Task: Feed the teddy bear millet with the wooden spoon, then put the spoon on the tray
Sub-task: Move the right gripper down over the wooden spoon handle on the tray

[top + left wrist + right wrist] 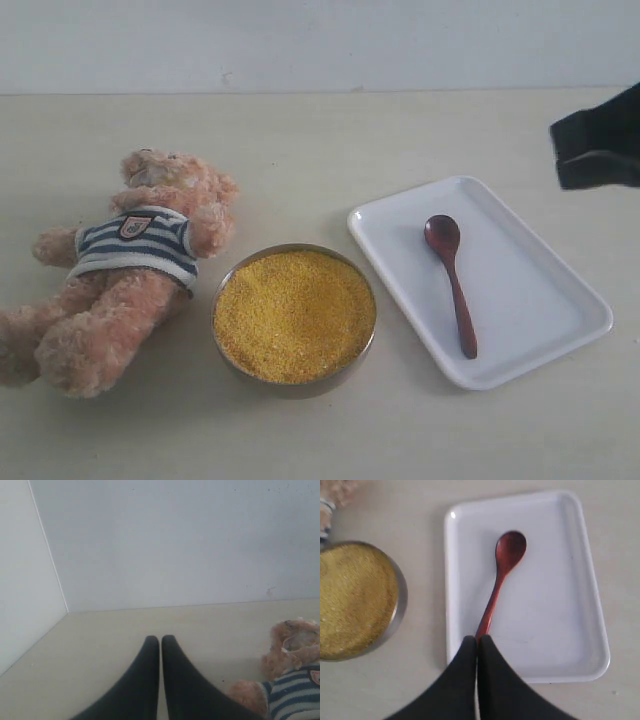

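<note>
The teddy bear (135, 265) sits slumped at the left of the table and also shows in the left wrist view as a teddy bear (295, 675) at the edge. Beside it, bright yellow millet (294, 315) fills a round metal bowl (362, 352). The wooden spoon (452, 283) lies loose on the white tray (530, 300), bowl end toward the back. My right gripper (592, 150) hangs shut high over the table's right side; in its own view the right gripper (478, 639) covers the handle end of the spoon (502, 567). My left gripper (160, 639) is shut and empty.
A pale wall runs along the back of the beige table (300, 140). The left wrist view shows a corner where two wall panels (45, 555) meet the tabletop. The millet (352, 600) and the tray (560, 605) lie side by side with a narrow strip of table between them.
</note>
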You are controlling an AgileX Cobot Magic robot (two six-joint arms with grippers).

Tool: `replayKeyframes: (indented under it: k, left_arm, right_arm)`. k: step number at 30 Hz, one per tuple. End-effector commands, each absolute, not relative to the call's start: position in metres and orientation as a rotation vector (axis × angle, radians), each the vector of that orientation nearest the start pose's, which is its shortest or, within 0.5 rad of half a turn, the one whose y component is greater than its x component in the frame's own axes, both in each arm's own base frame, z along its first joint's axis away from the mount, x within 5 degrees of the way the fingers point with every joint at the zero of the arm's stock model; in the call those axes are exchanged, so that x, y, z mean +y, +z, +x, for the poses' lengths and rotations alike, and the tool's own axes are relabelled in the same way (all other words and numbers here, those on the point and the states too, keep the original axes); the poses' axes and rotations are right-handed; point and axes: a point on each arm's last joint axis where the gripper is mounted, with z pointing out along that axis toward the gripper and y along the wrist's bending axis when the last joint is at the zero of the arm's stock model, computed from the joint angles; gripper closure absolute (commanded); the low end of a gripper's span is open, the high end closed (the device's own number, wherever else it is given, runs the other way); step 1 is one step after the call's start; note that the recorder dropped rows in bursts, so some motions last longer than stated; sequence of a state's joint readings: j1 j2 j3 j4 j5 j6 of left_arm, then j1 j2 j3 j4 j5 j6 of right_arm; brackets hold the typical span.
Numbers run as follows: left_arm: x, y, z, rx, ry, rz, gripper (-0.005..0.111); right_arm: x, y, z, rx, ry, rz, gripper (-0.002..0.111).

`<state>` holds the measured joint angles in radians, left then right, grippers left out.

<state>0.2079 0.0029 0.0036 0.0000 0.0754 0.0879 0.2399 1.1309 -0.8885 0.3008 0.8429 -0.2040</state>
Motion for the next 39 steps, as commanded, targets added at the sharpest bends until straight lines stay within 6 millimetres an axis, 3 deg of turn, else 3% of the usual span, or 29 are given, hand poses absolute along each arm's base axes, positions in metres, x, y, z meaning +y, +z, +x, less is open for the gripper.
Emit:
replayKeyframes:
  k: [1, 12, 22, 29, 32, 36, 39]
  left_arm:
    - [0.011, 0.206, 0.055, 1.561, 0.222, -0.092, 0.103]
    - [0.011, 0.206, 0.055, 1.563, 0.222, -0.093, 0.103]
    - [0.011, 0.206, 0.055, 1.563, 0.222, -0.093, 0.103]
    - [0.011, 0.206, 0.055, 1.561, 0.222, -0.092, 0.103]
    - [0.011, 0.206, 0.055, 1.561, 0.222, -0.092, 0.103]
    - [0.011, 0.206, 0.055, 1.561, 0.222, -0.092, 0.103]
    - [0.011, 0.206, 0.055, 1.561, 0.222, -0.092, 0.103]
  right_arm:
    - [0.079, 0.267, 0.236, 2.652, 0.362, -0.426, 0.108]
    - [0.087, 0.216, 0.267, 2.763, 0.371, -0.421, 0.108]
    - [0.088, 0.208, 0.275, 2.735, 0.351, -0.435, 0.106]
    - [0.088, 0.208, 0.276, 2.732, 0.364, -0.420, 0.064]
    - [0.090, 0.208, 0.274, 2.749, 0.394, -0.399, 0.066]
    - [0.091, 0.209, 0.274, 2.753, 0.422, -0.382, 0.081]
    - [0.094, 0.208, 0.272, 2.758, 0.428, -0.400, 0.082]
